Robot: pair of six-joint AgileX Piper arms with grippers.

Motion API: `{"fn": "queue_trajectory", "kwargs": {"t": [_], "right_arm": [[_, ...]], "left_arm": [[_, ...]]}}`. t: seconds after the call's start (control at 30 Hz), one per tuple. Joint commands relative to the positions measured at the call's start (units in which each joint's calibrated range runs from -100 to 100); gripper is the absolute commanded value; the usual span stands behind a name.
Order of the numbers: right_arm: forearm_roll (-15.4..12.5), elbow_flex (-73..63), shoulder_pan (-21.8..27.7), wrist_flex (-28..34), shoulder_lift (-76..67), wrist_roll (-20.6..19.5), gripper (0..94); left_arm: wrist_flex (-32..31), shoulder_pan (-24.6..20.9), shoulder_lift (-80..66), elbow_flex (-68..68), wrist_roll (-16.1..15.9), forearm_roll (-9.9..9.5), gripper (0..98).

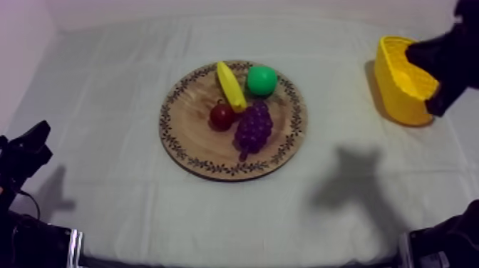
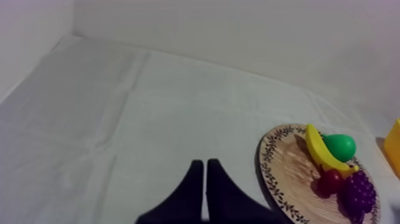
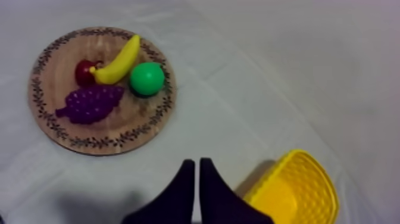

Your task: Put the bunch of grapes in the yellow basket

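The purple bunch of grapes lies on the round wooden board mid-table, beside a small red fruit, a banana and a green pear. The yellow basket stands empty at the far right. My right arm hangs high over the basket. In the right wrist view my right gripper is shut on nothing, between the basket and the board with the grapes. My left gripper is shut, empty, low at the table's left, well short of the board and the grapes.
Bare cloth surrounds the board on all sides, with a wide strip between the board and the basket. The right arm's shadow falls on the cloth near the front right. Walls close the table at the back and left.
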Motion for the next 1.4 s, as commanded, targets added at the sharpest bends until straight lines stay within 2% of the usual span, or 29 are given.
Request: {"fn": "queue_trajectory", "kwargs": {"t": [0.0,0.27,0.47,0.67,0.87,1.03,1.23,1.37], "right_arm": [[0.5,-12.4,-2.5,5.1,10.1,-1.3,0.6],[2.2,-34.3,-7.9,20.1,27.9,-8.5,0.4],[2.9,-48.1,-10.4,31.3,38.3,-13.8,0.3],[3.4,-59.5,-11.8,39.6,46.7,-20.0,0.3],[3.6,-65.7,-12.6,45.2,52.9,-27.0,0.3],[3.2,-68.8,-12.9,46.8,56.9,-31.9,0.3],[1.8,-70.3,-12.7,47.3,61.1,-35.2,0.2],[1.1,-69.5,-12.9,47.4,63.4,-35.9,0.2]], "left_arm": [[0.0,0.0,0.0,0.0,0.0,0.0,0.1],[0.0,0.0,0.0,0.0,0.0,0.0,0.1],[0.0,0.0,0.0,0.0,0.0,0.0,0.1],[0.0,0.0,0.0,0.0,0.0,0.0,0.1],[0.0,0.0,0.0,0.0,0.0,0.0,0.1],[0.0,0.0,0.0,0.0,0.0,0.0,0.1],[0.0,0.0,0.0,0.0,0.0,0.0,0.1],[0.0,0.0,0.0,0.0,0.0,0.0,0.1]]}}
